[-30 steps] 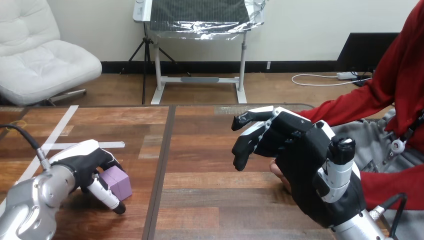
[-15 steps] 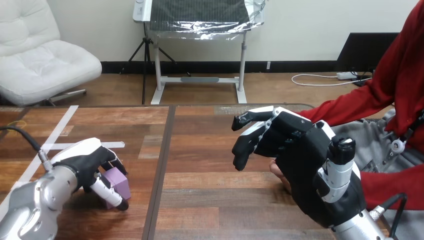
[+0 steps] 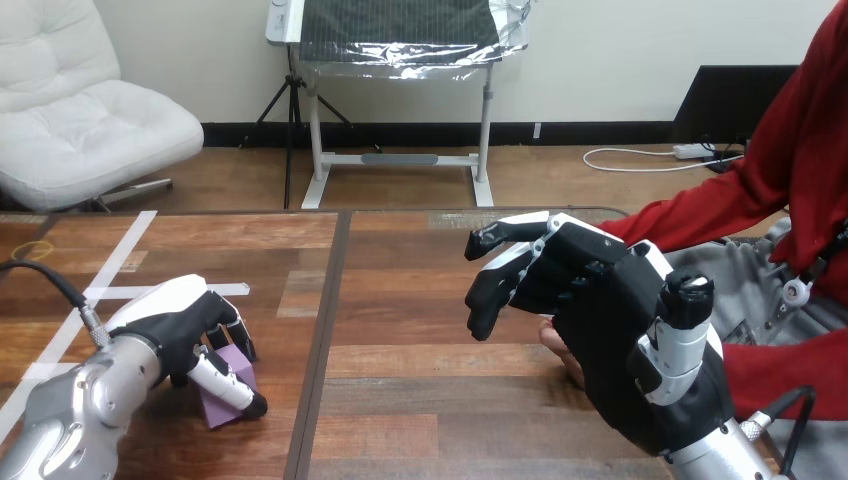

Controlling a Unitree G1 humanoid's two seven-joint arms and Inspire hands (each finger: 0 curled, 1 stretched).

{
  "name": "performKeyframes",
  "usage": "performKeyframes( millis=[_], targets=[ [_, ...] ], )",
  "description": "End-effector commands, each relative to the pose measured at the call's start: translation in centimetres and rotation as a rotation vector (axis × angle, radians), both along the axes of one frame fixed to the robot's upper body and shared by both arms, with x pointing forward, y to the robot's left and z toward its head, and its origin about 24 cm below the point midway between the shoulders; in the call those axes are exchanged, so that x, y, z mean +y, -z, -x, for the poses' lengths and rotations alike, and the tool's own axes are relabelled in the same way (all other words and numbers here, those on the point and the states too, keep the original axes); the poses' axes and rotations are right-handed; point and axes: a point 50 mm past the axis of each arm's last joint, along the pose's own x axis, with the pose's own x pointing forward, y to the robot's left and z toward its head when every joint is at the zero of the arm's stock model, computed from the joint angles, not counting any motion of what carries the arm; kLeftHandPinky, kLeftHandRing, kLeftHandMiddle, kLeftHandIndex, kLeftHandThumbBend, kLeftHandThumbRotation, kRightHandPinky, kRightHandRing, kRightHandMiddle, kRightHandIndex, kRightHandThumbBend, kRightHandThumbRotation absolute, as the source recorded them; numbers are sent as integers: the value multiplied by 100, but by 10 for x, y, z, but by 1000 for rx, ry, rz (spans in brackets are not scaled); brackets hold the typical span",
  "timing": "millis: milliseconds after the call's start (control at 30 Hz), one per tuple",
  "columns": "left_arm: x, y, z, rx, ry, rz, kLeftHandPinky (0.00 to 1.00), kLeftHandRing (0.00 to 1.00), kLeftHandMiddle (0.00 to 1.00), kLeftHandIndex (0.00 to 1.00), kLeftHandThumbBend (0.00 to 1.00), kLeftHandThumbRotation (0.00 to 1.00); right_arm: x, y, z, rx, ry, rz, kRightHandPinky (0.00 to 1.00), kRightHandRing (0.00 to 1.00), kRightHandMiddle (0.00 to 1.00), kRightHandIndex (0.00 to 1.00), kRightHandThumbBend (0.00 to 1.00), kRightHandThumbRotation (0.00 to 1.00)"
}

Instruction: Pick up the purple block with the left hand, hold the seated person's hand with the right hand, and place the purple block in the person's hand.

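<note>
1. the purple block (image 3: 218, 405) sits in the lower left of the frame, down on the wooden table (image 3: 400, 400) and tipped a little. as far as i can tell it's not off the wood yet.
2. the left hand (image 3: 180, 335) is right on it. the fingers (image 3: 226, 322) curl over the top and the thumb (image 3: 236, 390) lies across the near face, so it's clamped round the block.
3. that arm comes in from the bottom left corner. the silver forearm (image 3: 70, 410) is low and angled toward the middle of the table, and the hand's white back faces up.
4. progress-wise i'd say the grab is basically made and the lift isn't. the carry over to the right side is all to come.
5. the right hand (image 3: 610, 370) is big in the lower right, raised off the table. its thumb sticks straight up and its fingers are loosely bent, pointing toward the frame's centre with nothing between them.
6. a bit of the person's hand (image 3: 556, 345) peeks out at the lower left edge of that palm, under or behind it. i can't tell if they touch and nothing is wrapped round it, so i wouldn't call the hold step done.
7. my guess at what's left: lift, actually take the person's hand, then bring the block over and let go into it.
</note>
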Motion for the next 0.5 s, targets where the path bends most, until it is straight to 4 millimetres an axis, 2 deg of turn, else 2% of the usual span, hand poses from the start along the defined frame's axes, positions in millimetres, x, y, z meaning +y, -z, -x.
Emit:
performKeyframes(
  millis=[0, 467],
  targets=[
    [-2, -19, -15, -88, 6, 0, 29, 36, 44, 46, 72, 0, 0, -13, -8, -78, 2, -10, 38, 45, 52, 63, 89, 100],
    [-2, -19, -13, -100, 5, -1, 27, 34, 42, 45, 73, 0, 0, -13, -8, -74, 3, -19, 38, 44, 52, 62, 90, 100]
  ],
)
